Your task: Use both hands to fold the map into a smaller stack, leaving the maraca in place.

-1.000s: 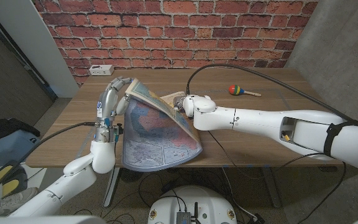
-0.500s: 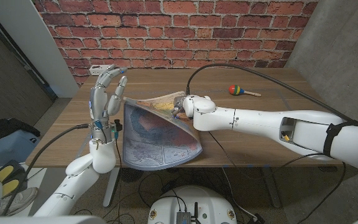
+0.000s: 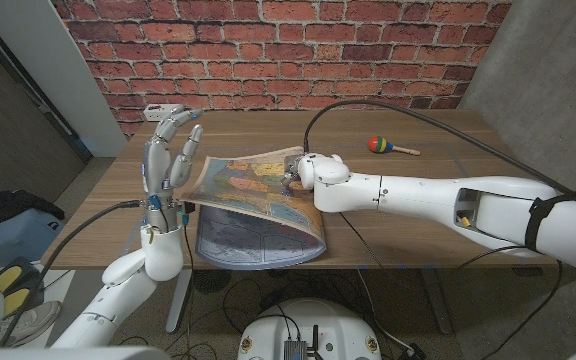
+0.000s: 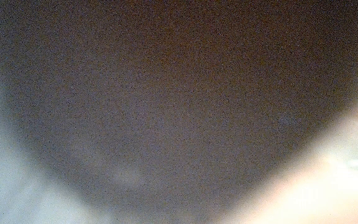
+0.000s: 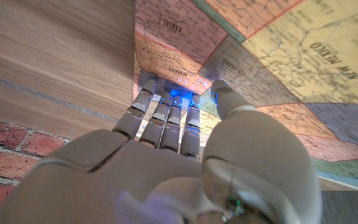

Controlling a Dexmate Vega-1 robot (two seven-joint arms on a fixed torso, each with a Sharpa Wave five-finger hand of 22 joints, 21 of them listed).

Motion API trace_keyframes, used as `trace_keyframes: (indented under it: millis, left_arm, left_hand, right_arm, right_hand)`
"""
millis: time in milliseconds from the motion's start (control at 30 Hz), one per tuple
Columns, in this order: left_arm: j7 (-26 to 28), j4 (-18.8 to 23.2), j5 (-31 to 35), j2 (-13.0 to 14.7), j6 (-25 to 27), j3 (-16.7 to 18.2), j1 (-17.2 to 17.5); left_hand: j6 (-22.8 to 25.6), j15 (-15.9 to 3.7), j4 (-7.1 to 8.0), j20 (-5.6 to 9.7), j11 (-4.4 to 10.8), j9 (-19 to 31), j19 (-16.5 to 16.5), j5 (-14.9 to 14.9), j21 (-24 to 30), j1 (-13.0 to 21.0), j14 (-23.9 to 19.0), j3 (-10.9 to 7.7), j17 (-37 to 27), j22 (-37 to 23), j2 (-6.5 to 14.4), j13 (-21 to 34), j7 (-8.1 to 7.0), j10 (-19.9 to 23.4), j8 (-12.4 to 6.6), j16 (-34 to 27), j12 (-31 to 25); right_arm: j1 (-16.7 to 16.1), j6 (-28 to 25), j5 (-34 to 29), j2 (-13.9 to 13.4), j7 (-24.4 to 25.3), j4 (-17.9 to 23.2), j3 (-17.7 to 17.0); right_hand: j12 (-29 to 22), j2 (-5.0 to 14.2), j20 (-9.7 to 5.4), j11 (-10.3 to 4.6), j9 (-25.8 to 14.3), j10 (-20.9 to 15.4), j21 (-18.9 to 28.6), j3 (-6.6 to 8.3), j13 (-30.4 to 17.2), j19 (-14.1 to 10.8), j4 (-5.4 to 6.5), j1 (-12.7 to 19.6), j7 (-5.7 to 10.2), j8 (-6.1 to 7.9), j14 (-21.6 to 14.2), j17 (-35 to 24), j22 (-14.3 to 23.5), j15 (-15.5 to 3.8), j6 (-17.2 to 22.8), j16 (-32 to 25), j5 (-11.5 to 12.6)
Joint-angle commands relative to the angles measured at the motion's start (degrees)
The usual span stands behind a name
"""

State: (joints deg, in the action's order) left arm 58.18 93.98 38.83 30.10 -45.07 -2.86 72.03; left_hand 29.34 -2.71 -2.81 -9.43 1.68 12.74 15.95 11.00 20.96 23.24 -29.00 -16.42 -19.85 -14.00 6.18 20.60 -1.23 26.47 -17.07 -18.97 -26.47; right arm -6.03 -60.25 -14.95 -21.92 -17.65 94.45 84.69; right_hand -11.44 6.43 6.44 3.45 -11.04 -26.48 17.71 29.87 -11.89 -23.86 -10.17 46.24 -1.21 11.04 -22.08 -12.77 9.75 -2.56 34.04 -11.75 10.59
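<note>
The wooden table carries the map, half-folded, its upper leaf lying over the lower one and its lower edge close to the table's near rim; its long axis runs crosswise between the two hands. The left wrist view is a dark blur, nothing readable. The right hand's fingertips and thumb rest on top of the map, pressing it down. The left hand stands upright, fingers spread, just beside the map's left edge; whether it touches is unclear. The maraca lies well beyond the right hand's fingers, handle pointing right.
</note>
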Motion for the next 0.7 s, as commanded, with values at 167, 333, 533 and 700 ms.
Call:
trace_keyframes:
  millis: [167, 333, 533, 700]
  left_arm:
    - [-39.63, 18.27, -23.13, 14.04, 28.47, 3.02, 9.90]
    - [-48.49, 21.05, -28.36, 18.55, 34.80, 4.11, 10.83]
    - [-55.05, 22.93, -32.14, 22.75, 40.36, 4.12, 10.84]
    - [-57.27, 24.57, -32.72, 25.18, 45.30, 3.05, 10.46]
  left_hand:
    - [-5.72, 0.53, -2.07, -1.27, -0.33, -1.22, -4.02, -0.60, -1.38, -0.23, 8.35, -0.82, 3.78, 0.40, -1.42, -1.85, -2.26, -7.23, 3.79, 5.63, 5.45]
    - [-7.81, 0.81, -2.83, -1.76, -0.34, -1.57, -3.57, -0.74, -1.35, 0.09, 9.16, -1.07, 5.21, 0.77, -1.74, -2.72, -2.97, -8.55, 5.06, 6.50, 6.89]
    - [-5.40, 0.30, -3.46, -0.98, -0.18, -1.91, -1.93, -0.84, -0.98, 0.06, 7.18, -1.17, 7.10, 1.33, -2.16, -4.00, -1.49, -6.31, 4.62, 6.46, 7.28]
    - [0.12, -0.56, -4.74, -0.76, 0.75, -2.12, 0.50, -0.79, -0.50, 1.19, 4.53, -1.83, 9.04, 2.05, -2.39, -5.64, -0.91, -2.28, 3.45, 6.48, 7.36]
  right_arm:
    - [-0.39, -2.94, 1.19, -3.71, 0.61, 6.27, -1.43]
    - [-0.84, -3.64, 2.60, -5.33, 1.15, 8.81, -3.24]
    - [0.23, -4.93, 2.70, -5.68, 1.68, 9.80, -2.47]
    - [0.74, -4.97, 3.31, -5.55, 1.92, 9.39, -1.93]
  right_hand:
    - [0.04, -0.37, -0.26, -0.21, -0.25, 1.10, -0.50, -0.86, -0.11, -0.30, 0.93, -0.56, 0.46, -0.18, 1.34, -0.33, 0.30, 0.21, -0.68, -0.15, 0.05]
    - [0.58, -0.16, -0.55, 0.18, -0.28, 3.56, -1.32, -2.02, -0.14, 0.41, 1.90, -1.87, 0.56, -0.61, 3.59, -0.66, 0.33, 0.61, -2.61, 0.14, -0.04]
    - [0.67, 0.28, -0.75, -0.24, -0.31, 5.15, -1.93, -2.95, -0.17, 0.84, 2.73, -3.28, 0.61, -0.77, 4.59, -0.95, 0.36, 0.90, -4.22, 0.00, -0.09]
    - [0.62, 0.34, -0.79, 0.05, -0.31, 5.36, -2.05, -3.09, -0.17, 0.88, 2.67, -3.30, 0.60, -0.73, 4.78, -0.96, 0.36, 0.91, -4.46, -0.02, -0.07]
